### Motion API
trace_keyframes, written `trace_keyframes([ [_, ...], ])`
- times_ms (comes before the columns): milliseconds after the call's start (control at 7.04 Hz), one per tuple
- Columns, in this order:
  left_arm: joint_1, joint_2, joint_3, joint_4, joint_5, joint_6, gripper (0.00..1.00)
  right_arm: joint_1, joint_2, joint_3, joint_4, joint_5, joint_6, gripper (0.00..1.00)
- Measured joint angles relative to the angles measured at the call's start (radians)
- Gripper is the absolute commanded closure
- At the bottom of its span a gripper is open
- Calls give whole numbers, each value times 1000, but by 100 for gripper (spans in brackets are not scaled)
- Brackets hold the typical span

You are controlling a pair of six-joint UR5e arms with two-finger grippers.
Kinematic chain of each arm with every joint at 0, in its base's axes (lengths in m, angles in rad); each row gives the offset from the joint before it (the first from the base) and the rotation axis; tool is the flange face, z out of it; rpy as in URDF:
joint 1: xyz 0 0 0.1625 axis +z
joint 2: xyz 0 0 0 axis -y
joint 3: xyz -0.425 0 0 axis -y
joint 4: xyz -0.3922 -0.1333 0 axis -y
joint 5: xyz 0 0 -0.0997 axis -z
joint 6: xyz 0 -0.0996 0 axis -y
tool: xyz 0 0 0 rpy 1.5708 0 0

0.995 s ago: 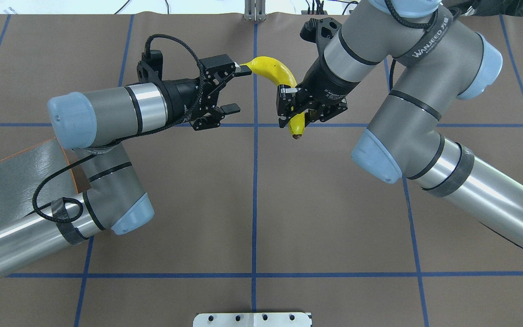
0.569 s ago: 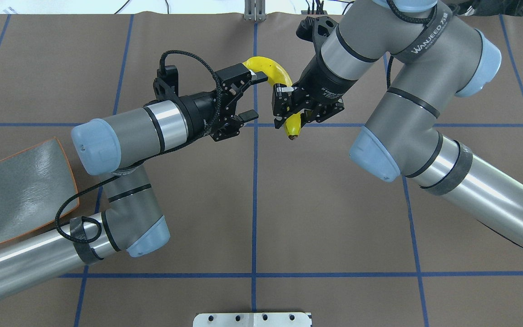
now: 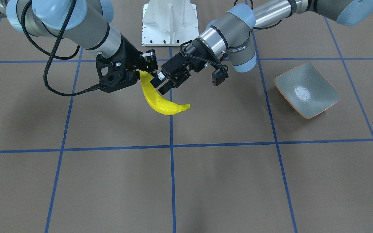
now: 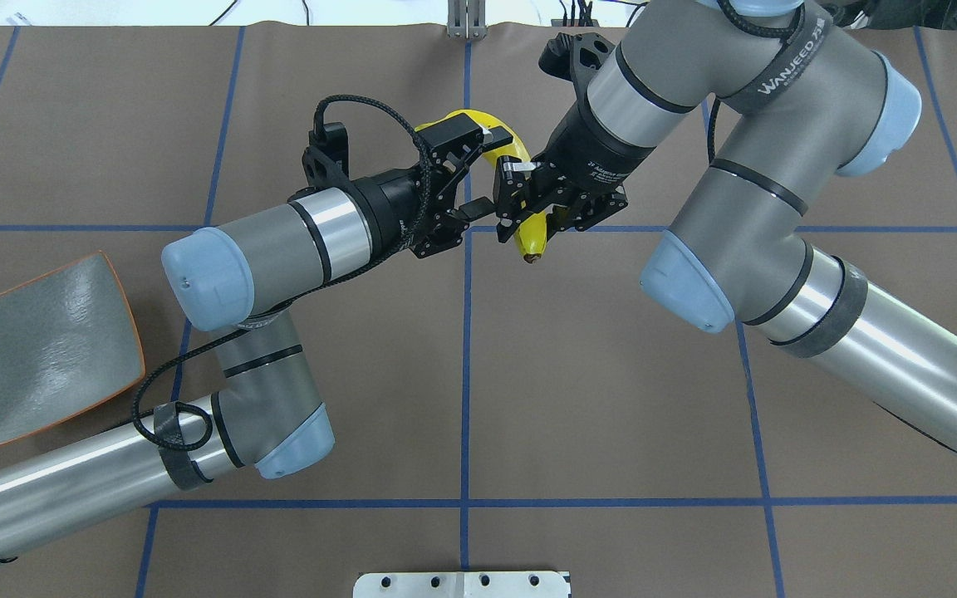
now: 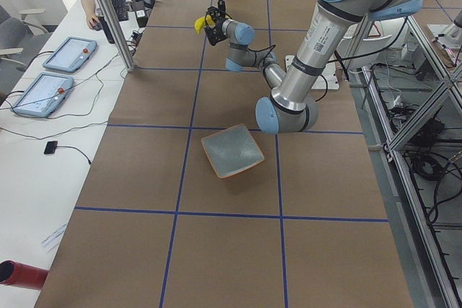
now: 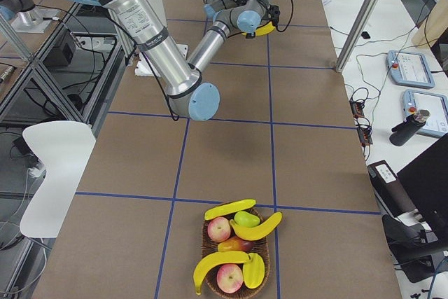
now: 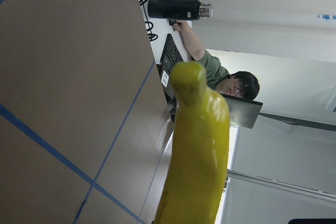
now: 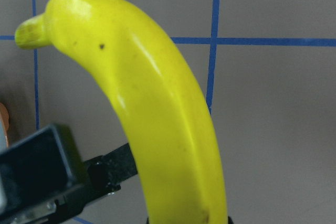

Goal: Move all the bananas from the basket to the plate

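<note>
Front-facing view: shows a banana (image 3: 159, 102) above the bench (image 3: 225, 181), gripped near one end by the closed right pincer (image 3: 143, 67). Shows the left pincer (image 3: 163, 82) open, just beside the banana's middle, and the plate (image 3: 306, 89) well apart.
Overhead view: shows the left pincer's fingers (image 4: 455, 131) spread, both on one side of the banana.
Right-side view: shows three more bananas (image 6: 259, 227) in a basket (image 6: 205, 241) among other fruit.

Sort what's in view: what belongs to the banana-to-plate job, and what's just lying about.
Job: held banana, clamped by the right gripper; left gripper, jaws open; basket; bananas in it; plate.
Lying about: apples in the basket; two tablets; black bottle.
</note>
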Motion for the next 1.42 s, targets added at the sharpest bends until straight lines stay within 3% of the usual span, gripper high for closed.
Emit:
trace_keyframes([
  [995,-21,-11,25,-1,9,2,1,1,-15,18,0,36,10,100],
  [1421,-22,-30,49,-1,21,-1,14,2,-16,23,0,43,10,100],
])
